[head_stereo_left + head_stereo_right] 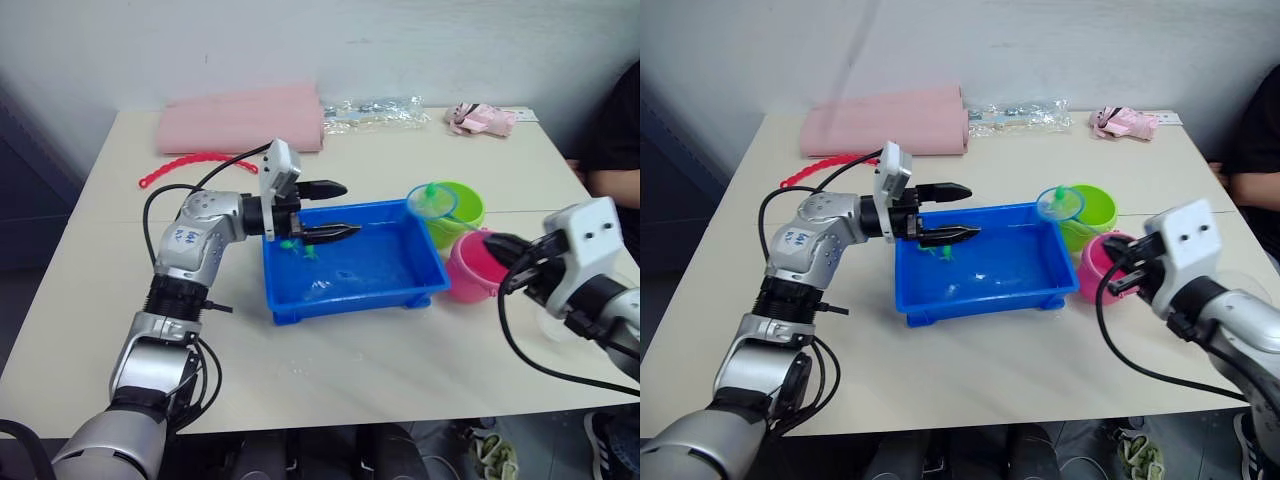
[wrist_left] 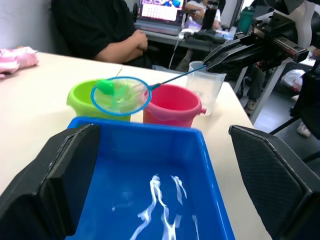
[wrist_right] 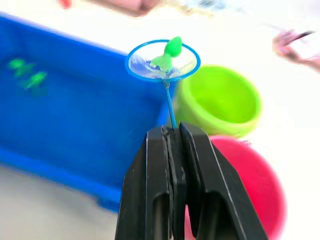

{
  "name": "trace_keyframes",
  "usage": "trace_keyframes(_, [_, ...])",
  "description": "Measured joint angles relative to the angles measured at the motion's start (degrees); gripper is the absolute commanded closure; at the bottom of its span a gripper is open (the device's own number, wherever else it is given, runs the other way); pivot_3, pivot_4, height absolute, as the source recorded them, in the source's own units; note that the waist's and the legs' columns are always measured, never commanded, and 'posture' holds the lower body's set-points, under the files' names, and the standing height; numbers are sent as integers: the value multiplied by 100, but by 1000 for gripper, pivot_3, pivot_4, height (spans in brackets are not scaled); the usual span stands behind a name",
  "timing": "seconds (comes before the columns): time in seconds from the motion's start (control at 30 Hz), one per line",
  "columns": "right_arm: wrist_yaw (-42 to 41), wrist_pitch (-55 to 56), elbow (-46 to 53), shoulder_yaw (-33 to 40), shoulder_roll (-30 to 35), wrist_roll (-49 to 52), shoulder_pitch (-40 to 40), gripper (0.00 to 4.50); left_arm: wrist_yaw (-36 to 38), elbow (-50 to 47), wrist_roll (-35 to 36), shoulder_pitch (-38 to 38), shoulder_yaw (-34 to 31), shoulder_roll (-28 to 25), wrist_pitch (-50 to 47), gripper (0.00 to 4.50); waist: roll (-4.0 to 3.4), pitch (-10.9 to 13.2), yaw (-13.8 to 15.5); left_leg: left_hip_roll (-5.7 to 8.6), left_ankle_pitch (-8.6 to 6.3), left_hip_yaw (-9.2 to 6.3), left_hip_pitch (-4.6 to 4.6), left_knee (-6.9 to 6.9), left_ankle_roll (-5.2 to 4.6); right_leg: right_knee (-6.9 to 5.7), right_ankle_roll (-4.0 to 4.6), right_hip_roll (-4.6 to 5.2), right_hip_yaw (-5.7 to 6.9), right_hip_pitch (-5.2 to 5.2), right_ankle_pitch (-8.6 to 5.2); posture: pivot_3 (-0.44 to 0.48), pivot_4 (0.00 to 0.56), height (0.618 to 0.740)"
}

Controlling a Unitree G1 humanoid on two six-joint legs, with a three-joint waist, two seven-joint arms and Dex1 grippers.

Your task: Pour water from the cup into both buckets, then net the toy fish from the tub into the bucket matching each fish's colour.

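The blue tub [image 1: 425, 285] sits mid-table with water and small green toy fish [image 1: 300, 245] near its left end. My left gripper [image 1: 350, 209] hangs open over that end, nothing between its fingers. To the right, my right gripper [image 3: 172, 131] is shut on the thin handle of the net [image 3: 162, 60]. The net's blue hoop holds a green fish [image 3: 171, 47] and hovers at the tub's far right corner, beside the green bucket [image 1: 462, 205]. The pink bucket [image 1: 468, 268] stands just in front of the green one. A clear cup [image 2: 206, 90] stands to the right of the pink bucket.
A folded pink cloth [image 1: 240, 120], a red beaded strip [image 1: 195, 162], a clear plastic bag [image 1: 375, 108] and a small pink item [image 1: 480, 118] lie along the table's far side. A person in black [image 1: 615, 130] sits at the right edge.
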State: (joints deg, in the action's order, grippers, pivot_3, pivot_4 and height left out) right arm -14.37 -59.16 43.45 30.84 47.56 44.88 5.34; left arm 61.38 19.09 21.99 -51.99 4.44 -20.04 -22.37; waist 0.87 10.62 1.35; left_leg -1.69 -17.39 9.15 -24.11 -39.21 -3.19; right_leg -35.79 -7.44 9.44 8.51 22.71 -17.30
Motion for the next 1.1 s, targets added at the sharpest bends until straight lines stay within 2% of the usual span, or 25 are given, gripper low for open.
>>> trace_keyframes(0.13, [-136,147,-248,67,578,-461,-7,4500,26,203,-58,-20,1,46,169,13,0,0,-12,-1,0,1,0,0,0,0,0,-1,0,1,0,0,150,738])
trace_keyframes(0.23, [-341,581,-624,-169,1014,-1107,-57,4500,43,218,-75,-20,1,57,230,13,0,0,-14,0,0,2,0,1,0,1,0,0,-1,1,0,0,150,738])
trace_keyframes(0.33, [-695,1602,-1234,-864,1619,-2154,-250,4500,15,208,-76,-12,-6,48,251,13,0,0,-13,1,1,2,0,0,-1,1,0,0,0,1,0,0,150,738])
trace_keyframes(0.5, [-927,3332,-2138,-1793,2161,-3724,-250,4500,-100,75,-76,114,-61,-39,237,13,0,0,-35,-1,2,5,1,1,1,1,-1,0,-2,2,0,0,150,738])
trace_keyframes(0.57, [-831,4608,-2737,-2341,2681,-4870,-158,4500,-199,-86,-75,202,-132,-127,175,13,-2,1,-61,-1,3,6,1,2,2,-1,-1,1,-5,6,0,0,150,738])
trace_keyframes(0.67, [-614,5939,-3195,-2662,3070,-6015,37,4500,-268,-290,-73,284,-187,-205,104,13,-2,1,-82,-2,6,5,1,5,6,0,-2,1,-5,6,-1,0,150,738])
trace_keyframes(0.77, [-495,6649,-3402,-2772,3150,-6549,157,4500,-310,-354,-71,330,-191,-258,35,13,-2,1,-93,-4,7,2,1,4,9,0,-1,0,-3,5,-1,0,150,738])
trace_keyframes(0.83, [-536,6785,-3525,-2780,3009,-6547,241,4500,-322,-429,-71,371,-194,-293,2,13,-1,1,-103,-4,8,-1,0,2,10,2,-1,0,1,0,-1,0,150,738])
trace_keyframes(0.87, [-759,6652,-3585,-2680,2649,-6134,330,4500,-316,-512,-81,403,-192,-353,-4,13,0,2,-110,-4,9,-5,1,2,9,3,-1,-2,4,-4,-1,0,150,738])
trace_keyframes(0.97, [-1152,6080,-3523,-2482,2090,-5198,507,4500,-301,-575,-116,478,-191,-504,-1,13,0,2,-126,-3,11,-17,2,1,9,5,-1,-3,14,-12,-1,0,150,738])
trace_keyframes(1.03, [-1301,5755,-3443,-2371,1918,-4748,545,4500,-299,-588,-150,550,-192,-568,-3,13,-5,1,-126,-2,12,-22,2,0,9,5,-1,-3,20,-15,-1,0,150,738])
trace_keyframes(1.07, [-1670,4980,-3215,-2155,1499,-3761,780,4500,-244,-721,-169,733,-192,-773,-30,13,-3,2,-156,-7,13,-26,1,0,10,6,0,-6,25,-16,-1,0,150,738])
trace_keyframes(1.1, [-1867,4495,-3050,-2113,1395,-3123,878,4500,-215,-774,-174,840,-202,-893,-82,13,-7,1,-152,-4,13,-27,2,1,10,3,2,-4,24,-16,-1,0,150,738])
